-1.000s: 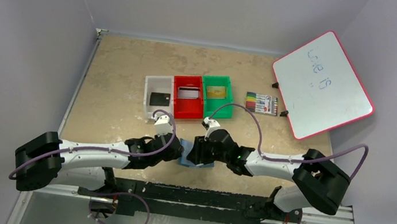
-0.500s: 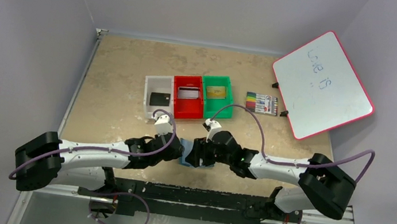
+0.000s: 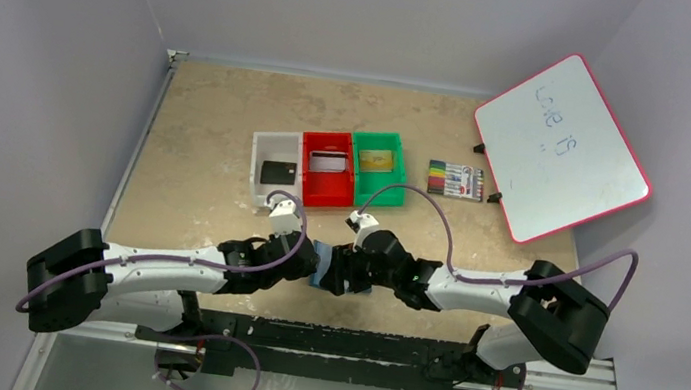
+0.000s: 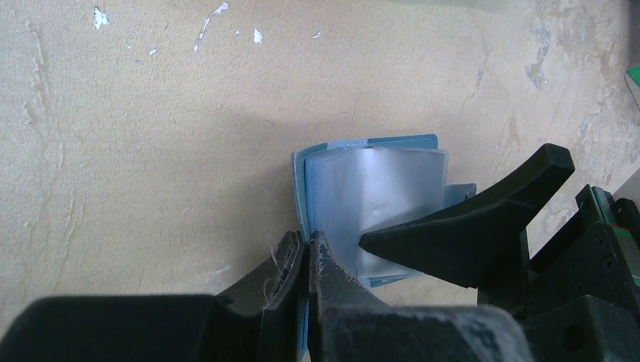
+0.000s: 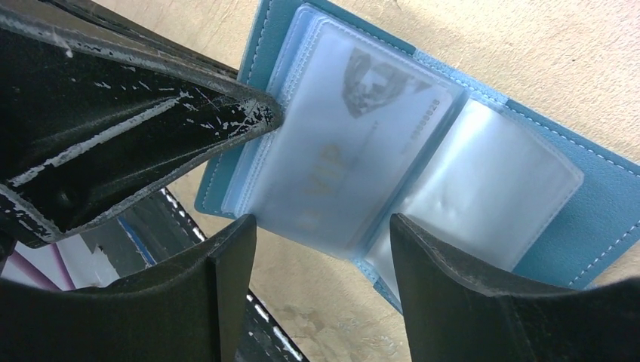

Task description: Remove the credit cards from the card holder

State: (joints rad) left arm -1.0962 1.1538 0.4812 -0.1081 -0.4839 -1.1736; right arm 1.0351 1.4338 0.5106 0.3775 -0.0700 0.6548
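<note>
The open wallet (image 4: 377,188) is held above the worktop (image 4: 151,151). Left end effector (image 4: 304,256) pinches its cover edge; right end effector (image 5: 321,226) is spread over pockets holding 1 visible card (image 5: 355,143).

we see both arms folded inward, the left gripper (image 3: 306,258) and right gripper (image 3: 333,276) meeting over the teal card holder (image 3: 318,279) near the table's (image 3: 210,117) front edge. behind them, in a row, a white bin (image 3: 254,169) holds a black card (image 3: 278,173), a red bin (image 3: 326,196) a silver card (image 3: 328,162), and a green bin (image 3: 385,193) a gold card (image 3: 377,160). right of these a marker pack (image 3: 455,180) lies by a tilted whiteboard (image 3: 561,148).
</note>
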